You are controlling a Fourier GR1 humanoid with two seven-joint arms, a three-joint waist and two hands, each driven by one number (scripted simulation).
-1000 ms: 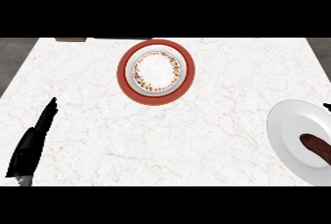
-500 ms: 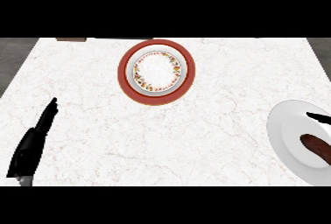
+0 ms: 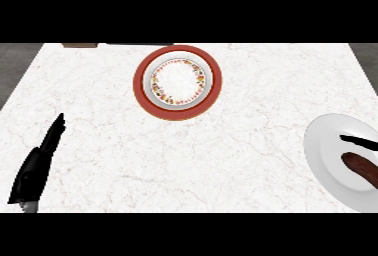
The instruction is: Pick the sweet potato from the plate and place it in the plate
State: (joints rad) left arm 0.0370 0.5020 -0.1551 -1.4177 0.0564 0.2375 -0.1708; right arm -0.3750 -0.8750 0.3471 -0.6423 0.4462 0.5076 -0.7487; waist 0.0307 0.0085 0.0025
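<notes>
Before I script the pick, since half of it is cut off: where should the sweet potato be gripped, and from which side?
Probably across the visible middle of the sweet potato, coming from above. It lies flat and slanted on the white plate, so fingers should close across its narrow width. The right hand is nearest; its far end is out of view.

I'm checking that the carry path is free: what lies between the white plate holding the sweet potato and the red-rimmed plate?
Nothing: in the head view only bare marble counter lies between the white plate with the sweet potato and the red-rimmed plate.
</notes>
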